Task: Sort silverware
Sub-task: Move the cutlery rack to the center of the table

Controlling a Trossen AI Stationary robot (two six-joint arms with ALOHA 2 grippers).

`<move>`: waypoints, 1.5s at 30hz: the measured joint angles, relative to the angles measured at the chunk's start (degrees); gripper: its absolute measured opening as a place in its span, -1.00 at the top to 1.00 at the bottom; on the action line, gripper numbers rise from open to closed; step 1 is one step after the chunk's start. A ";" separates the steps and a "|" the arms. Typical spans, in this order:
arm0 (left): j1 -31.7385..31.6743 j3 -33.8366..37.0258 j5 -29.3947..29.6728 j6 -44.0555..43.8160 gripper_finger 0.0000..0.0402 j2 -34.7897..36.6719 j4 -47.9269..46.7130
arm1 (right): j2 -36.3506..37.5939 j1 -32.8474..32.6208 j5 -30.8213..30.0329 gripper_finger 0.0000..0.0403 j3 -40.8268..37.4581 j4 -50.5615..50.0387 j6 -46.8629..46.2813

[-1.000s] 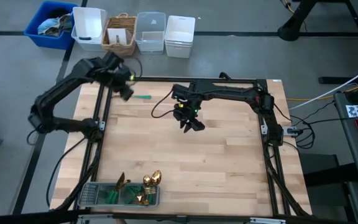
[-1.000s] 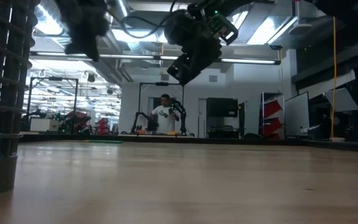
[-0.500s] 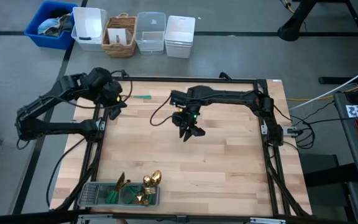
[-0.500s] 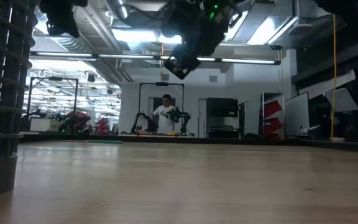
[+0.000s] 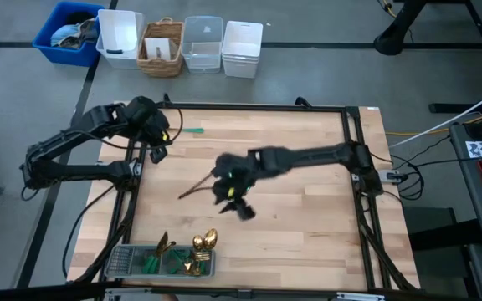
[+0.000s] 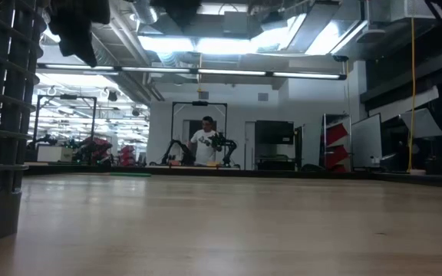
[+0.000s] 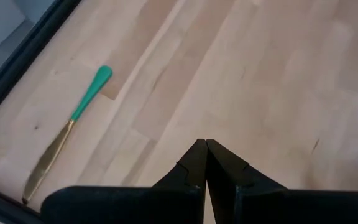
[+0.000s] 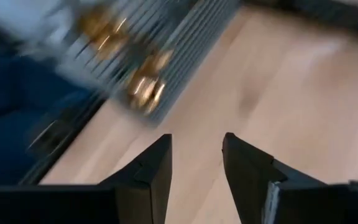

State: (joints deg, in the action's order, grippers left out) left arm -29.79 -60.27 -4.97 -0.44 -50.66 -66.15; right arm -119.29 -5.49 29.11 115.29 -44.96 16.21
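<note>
Slim teal-handled gold knife (image 7: pixel 67 134) on pale wood; left jaws shut, right jaws apart, seemingly empty

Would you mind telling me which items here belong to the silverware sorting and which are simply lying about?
Part of the job:
- teal-handled gold knife on the table
- gold silverware in the grey mesh tray

Lying about:
- blue bin
- wicker basket
- white tubs

Silverware (image 8: pixel 138 87) in tray (image 8: pixel 185 56) motion-blurred, pieces indistinguishable.
</note>
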 joint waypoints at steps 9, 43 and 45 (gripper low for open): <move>-0.03 0.81 0.91 1.16 0.99 -0.01 2.37 | -1.35 -11.63 -20.54 0.29 0.23 19.89 -7.82; -0.03 0.83 1.18 -1.08 0.99 0.03 2.57 | -15.57 -24.62 -38.98 0.29 0.15 48.64 -26.96; -0.03 0.83 1.18 -1.08 0.99 0.03 2.55 | -15.57 -24.51 -40.29 0.29 0.15 48.18 -26.90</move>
State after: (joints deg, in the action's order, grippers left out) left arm -29.82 -59.44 -3.79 -1.51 -50.63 -63.60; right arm -134.87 -30.00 -11.18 115.44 3.22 -10.69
